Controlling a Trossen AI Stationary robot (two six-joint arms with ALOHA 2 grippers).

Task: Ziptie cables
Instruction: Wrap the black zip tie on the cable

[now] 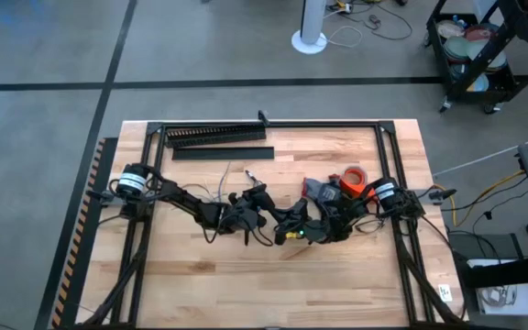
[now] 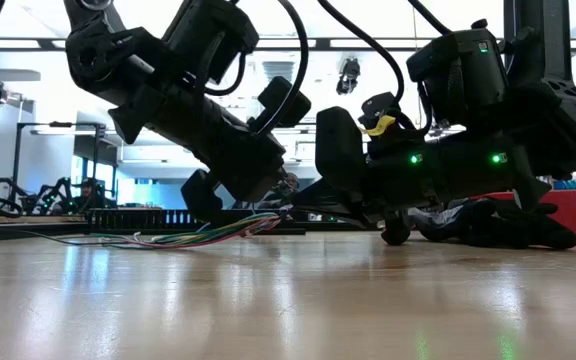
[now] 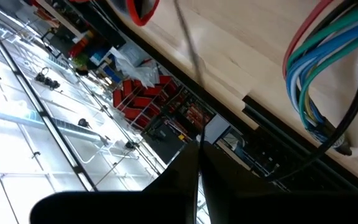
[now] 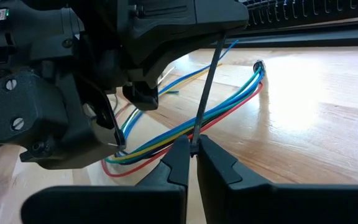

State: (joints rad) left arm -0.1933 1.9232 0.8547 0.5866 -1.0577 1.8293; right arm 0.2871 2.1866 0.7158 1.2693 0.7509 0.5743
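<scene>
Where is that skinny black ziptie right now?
The ziptie is at mid-table, pinched between the right gripper and the left gripper, just in front of the cables.

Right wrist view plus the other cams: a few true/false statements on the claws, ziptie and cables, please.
1. The right claw is shut on a ziptie. True.
2. The cables are tucked inside the black duct. False: they lie on the bare table near the claws; the duct sits at the far edge.
3. The left claw is open and holds nothing. False: its fingers are closed on a thin dark strip.
4. The cables are coloured: blue, green, yellow and red. True.
5. The red tape roll sits by the left arm's base. False: it is beside the right arm.
</scene>
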